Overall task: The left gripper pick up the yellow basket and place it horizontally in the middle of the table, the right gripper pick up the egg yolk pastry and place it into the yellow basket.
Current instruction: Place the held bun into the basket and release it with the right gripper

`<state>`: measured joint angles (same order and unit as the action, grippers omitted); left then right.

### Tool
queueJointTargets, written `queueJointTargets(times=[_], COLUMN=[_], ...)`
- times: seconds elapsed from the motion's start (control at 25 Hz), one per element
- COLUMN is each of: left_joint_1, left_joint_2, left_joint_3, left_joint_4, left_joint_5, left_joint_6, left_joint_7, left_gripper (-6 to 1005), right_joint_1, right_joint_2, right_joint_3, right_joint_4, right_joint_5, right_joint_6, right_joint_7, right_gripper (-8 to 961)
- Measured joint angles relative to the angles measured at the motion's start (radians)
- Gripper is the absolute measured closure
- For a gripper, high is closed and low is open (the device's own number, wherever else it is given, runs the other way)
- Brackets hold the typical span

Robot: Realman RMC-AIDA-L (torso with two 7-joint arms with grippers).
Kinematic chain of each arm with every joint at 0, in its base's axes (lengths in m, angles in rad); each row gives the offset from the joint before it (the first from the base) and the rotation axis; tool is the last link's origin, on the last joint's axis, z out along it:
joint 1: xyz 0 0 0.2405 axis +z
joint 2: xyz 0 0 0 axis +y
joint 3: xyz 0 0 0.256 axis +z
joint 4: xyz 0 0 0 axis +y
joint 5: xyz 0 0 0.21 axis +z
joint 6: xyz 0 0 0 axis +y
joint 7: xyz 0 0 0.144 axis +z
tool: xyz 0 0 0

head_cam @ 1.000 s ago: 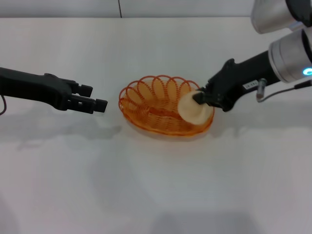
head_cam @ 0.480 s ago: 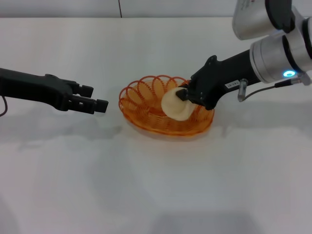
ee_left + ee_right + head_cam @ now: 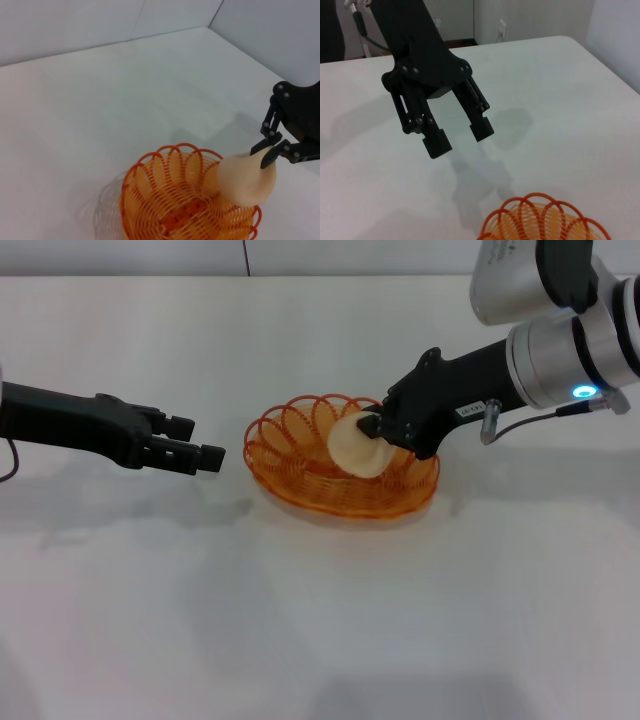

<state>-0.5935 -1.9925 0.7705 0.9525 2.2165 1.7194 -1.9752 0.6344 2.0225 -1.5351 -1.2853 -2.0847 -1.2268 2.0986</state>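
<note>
The right gripper (image 3: 372,428) is clamped on the egg yolk pastry (image 3: 357,446), holding it tilted just inside the right half of the yellow basket (image 3: 300,475), above the wire floor. The basket sits mid-table (image 3: 320,620), with bare white surface all around its scalloped rim. The left gripper (image 3: 205,452) hovers beside the basket's left edge, apart from it, jaws parted and holding nothing.

The head camera looked forward and down from above onto the plain white tabletop (image 3: 320,620), taking in both arms from a middling distance. The left wrist camera sat low and close, facing across the oval orange-yellow wire basket (image 3: 185,210) toward the far wall. The right wrist camera faced the opposite way, catching the open left gripper and that basket's scalloped rim (image 3: 545,220). All three views shared the basket (image 3: 340,465).
</note>
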Motion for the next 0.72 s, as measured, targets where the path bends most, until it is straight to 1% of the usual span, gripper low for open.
queueJointTargets(times=[0.52,0.72], left_joint_1=[0.0,0.001], left_joint_2=[0.0,0.0], left_joint_3=[-0.003,-0.006], left_joint_4=[0.0,0.0], left_joint_5=[0.0,0.0], left_joint_6=[-0.002,-0.005], left_joint_7=[-0.001,0.001], left_gripper=[212,212], right_joint_1=[-0.001,-0.012], right_joint_2=[-0.001,-0.006], right_joint_3=[0.002,0.013], right_joint_4=[-0.005,-0.015], right_joint_5=[0.012,0.043], right_joint_6=[0.009,0.005], right_joint_7=[-0.009,-0.026], right_gripper=[811,628])
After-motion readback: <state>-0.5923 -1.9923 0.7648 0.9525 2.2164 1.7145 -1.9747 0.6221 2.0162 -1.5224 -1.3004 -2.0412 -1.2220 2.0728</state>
